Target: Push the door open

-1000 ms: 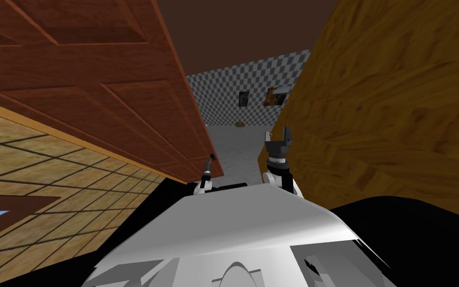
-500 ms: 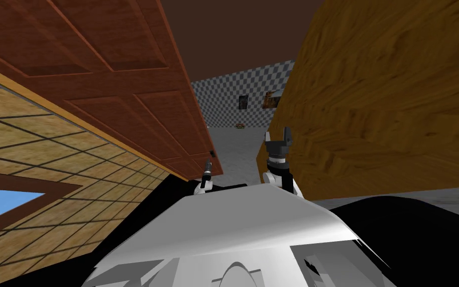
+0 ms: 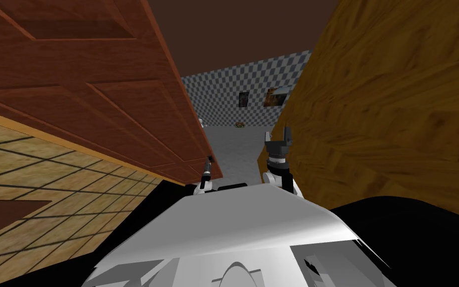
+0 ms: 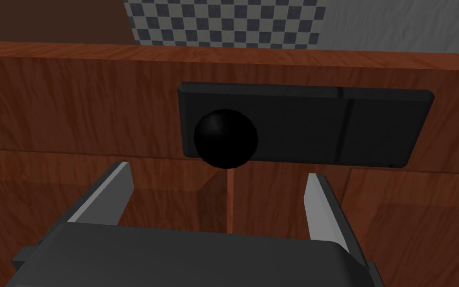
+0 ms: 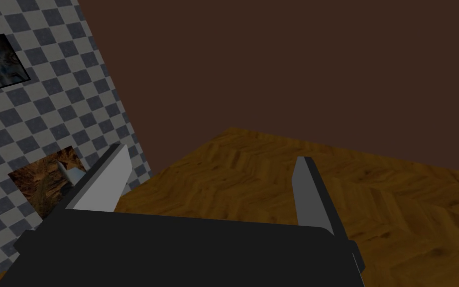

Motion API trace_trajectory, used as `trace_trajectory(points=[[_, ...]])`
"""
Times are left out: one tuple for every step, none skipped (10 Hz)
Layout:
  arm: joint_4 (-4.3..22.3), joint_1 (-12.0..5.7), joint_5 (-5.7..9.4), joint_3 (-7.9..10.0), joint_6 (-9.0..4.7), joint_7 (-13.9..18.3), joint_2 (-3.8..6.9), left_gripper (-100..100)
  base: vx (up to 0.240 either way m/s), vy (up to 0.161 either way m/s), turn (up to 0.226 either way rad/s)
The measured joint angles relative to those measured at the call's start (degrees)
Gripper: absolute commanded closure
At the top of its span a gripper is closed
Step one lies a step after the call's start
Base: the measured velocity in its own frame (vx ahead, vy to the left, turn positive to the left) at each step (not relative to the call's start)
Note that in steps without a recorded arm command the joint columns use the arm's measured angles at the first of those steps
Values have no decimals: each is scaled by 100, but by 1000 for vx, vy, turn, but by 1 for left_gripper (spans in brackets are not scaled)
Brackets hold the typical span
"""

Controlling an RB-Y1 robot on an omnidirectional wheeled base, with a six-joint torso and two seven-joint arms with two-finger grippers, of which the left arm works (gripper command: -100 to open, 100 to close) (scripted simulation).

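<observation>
- At the far left, a tan tiled wall with a dark grid (image 3: 49, 164) is noted. It runs alongside the door.
- Next to it, the reddish-brown panelled wooden door (image 3: 99, 99) is recorded, slanting away to a free edge near the middle of the head view. It is judged to be partly open.
- The left gripper (image 3: 209, 162) is held up at that free edge, low on the door. Seen from the wrist, the left gripper (image 4: 218, 172) has its two blade fingers spread wide with nothing between them.
- A round black knob (image 4: 226, 138) on a black rectangular plate (image 4: 363, 129) is seen just beyond the fingertips. Whether the fingertips touch the wood cannot be told.
- Past the door's edge, a gap is observed. A grey floor (image 3: 238, 149) and a grey checkered wall (image 3: 223, 94) are visible through it.
- The right gripper (image 3: 279, 137) is raised in that gap, apart from the door. Its fingers are likewise spread and empty in the wrist view (image 5: 212, 155).
- At the right, an orange-brown wood-grain wall (image 3: 398, 99) bounds the opening.
- Step in hand, as judged: the push itself, with the left arm at the knob side.
- Next move, as judged: forward pressure is called for against the panel beside the knob, kept away from the free edge so the blades are not slipped past it.
</observation>
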Motion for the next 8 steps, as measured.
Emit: trace_trajectory(points=[[-7, 15, 4, 9, -18, -5, -4, -100, 207, 1, -31], [6, 20, 10, 20, -43, -10, -15, -100, 91, -1, 3], [6, 21, 9, 19, -56, -11, -19, 100, -20, -2, 3], [5, 20, 9, 19, -52, -11, -17, 100, -35, 0, -11], [4, 13, 10, 22, -43, -11, -12, 100, -23, 2, -5], [7, 16, 9, 20, -36, -13, -12, 100, -13, 1, 1], [13, 23, 7, 17, -32, -15, -15, 100, -7, -1, 2], [17, 28, 6, 16, -30, -15, -17, 100, 0, 0, 0]])
